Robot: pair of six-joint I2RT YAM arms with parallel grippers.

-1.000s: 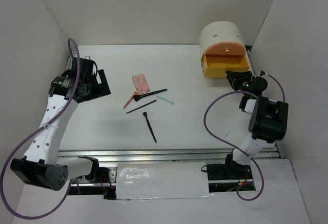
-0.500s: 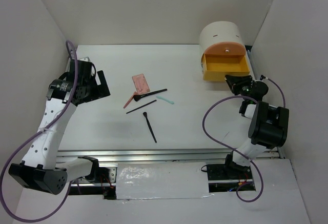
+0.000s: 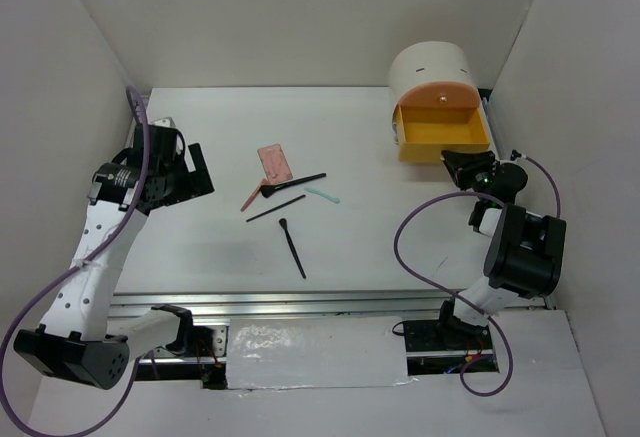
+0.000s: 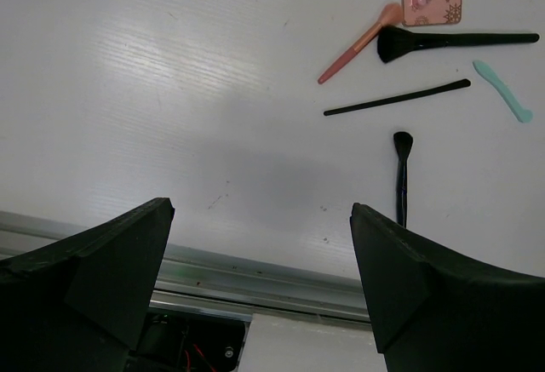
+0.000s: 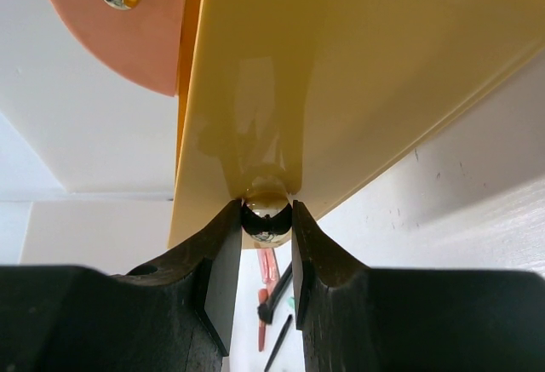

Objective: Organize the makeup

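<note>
Top view: yellow drawer (image 3: 443,138) of round drawer unit (image 3: 432,65) is drawn further out than a second ago; right gripper (image 3: 462,167) is shifted nearer with it. Left gripper (image 3: 196,169) is moved slightly nearer. Pink palette (image 3: 273,164), black brushes (image 3: 292,246), red-handled brush (image 3: 252,197) and mint stick (image 3: 322,195) are left unmoved mid-desk (image 3: 380,237).
Left wrist: jaws are spread wide, nothing held.
Right wrist: jaws are clamped on silver knob (image 5: 266,216) of the yellow drawer.

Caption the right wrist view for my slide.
Right fingers pinching the chrome knob on the yellow drawer front, peach front upper left.
</note>
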